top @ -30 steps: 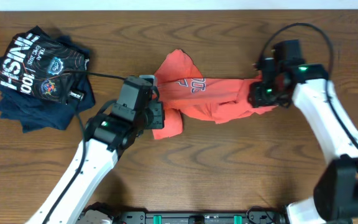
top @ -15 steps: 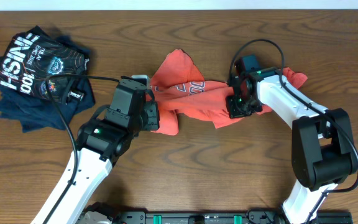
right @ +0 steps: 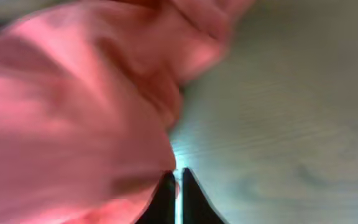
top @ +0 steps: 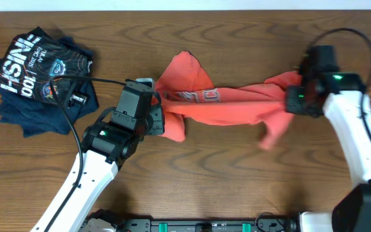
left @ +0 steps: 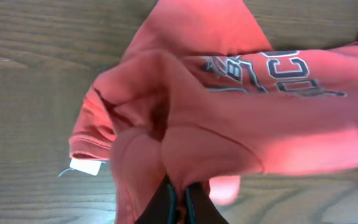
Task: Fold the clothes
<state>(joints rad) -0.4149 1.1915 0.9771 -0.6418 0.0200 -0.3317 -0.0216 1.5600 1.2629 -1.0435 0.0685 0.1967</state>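
Two tight pinches on coral red-orange cotton T-shirt (top: 224, 106) | left gripper (top: 161, 121) anchors one end | right gripper (top: 294, 103), at centre a half-second ago, now far right | shirt taut across brown wooden table (top: 237, 174) | spreading, no fold yet

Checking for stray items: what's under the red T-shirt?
Wooden table shows all around the T-shirt; whatever lies directly beneath the cloth is covered.

Robot lab, by the wooden table (top: 237, 187) and white arms (top: 87, 175)
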